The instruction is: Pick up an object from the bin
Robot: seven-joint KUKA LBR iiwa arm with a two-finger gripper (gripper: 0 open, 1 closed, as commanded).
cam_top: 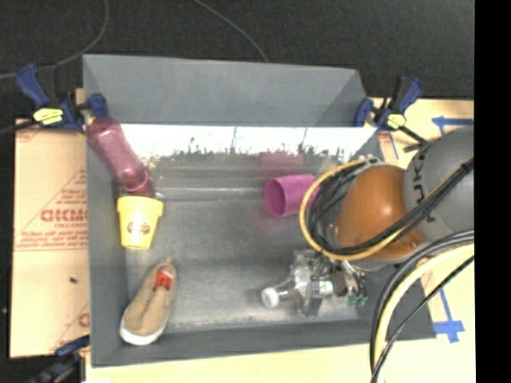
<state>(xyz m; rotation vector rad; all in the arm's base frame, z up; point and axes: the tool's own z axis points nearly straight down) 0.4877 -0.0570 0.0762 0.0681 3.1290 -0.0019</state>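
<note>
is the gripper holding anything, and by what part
Cannot tell: the gripper is down at a small clear bottle, lower right of the bin.

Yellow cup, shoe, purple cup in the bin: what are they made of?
Yellow cup: probably plastic, opaque and matte, even colour with a printed mark. Shoe: seemingly beige fabric upper, dull and soft-looking, over a paler sole, perhaps rubber. Purple cup: probably plastic, smooth, one even colour, thin open rim.
</note>
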